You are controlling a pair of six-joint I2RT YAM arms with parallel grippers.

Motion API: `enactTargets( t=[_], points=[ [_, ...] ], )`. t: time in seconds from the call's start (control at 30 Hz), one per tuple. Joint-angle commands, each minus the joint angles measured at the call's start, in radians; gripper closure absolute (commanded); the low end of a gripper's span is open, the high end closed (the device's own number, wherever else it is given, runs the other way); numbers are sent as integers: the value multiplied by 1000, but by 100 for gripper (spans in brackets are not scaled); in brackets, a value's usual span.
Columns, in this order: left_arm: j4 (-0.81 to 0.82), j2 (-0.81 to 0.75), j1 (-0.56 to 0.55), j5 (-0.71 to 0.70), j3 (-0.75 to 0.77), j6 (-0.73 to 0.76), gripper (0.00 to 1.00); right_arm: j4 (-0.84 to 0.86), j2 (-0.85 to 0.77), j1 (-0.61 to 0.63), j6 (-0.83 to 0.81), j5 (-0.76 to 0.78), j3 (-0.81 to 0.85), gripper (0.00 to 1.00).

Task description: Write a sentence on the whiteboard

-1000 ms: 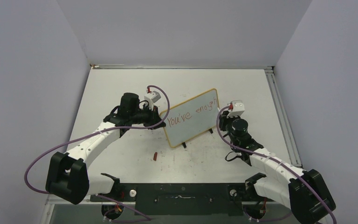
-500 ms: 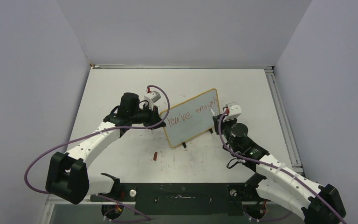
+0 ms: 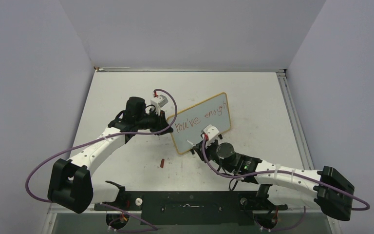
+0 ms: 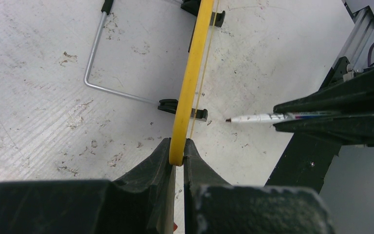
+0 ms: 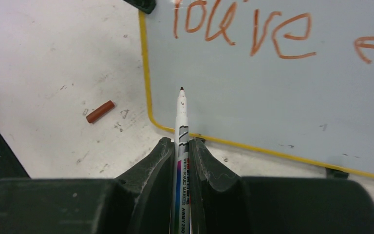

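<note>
White table carries one whiteboard; your left claw pinches its rim, right claw grips one marker; only left wrist view shows its wire stand

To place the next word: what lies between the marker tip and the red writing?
Bare board only: in the right wrist view the whiteboard face is unmarked from the marker tip up to the sentence.

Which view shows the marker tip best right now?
Right wrist: the marker tip is close and sharp, near the whiteboard's lower-left corner. Left wrist shows it small, side-on, beside the board edge. Top view hides it behind the right arm.
</note>
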Motion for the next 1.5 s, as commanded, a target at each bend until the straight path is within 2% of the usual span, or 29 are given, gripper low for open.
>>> enactTargets(
  t=[0.0,0.13,0.8,1.47],
  points=[
    [-74,3,-2,-71,18,16,100,176,77,47,36,11,6,95],
    [-74,3,-1,-70,15,18,100,240,134,52,33,35,3,95],
    [-74,6,-1,-64,19,18,100,307,227,49,21,85,-10,95],
    [-76,0,-1,-67,19,18,100,291,303,51,14,24,-3,95]
  ],
)
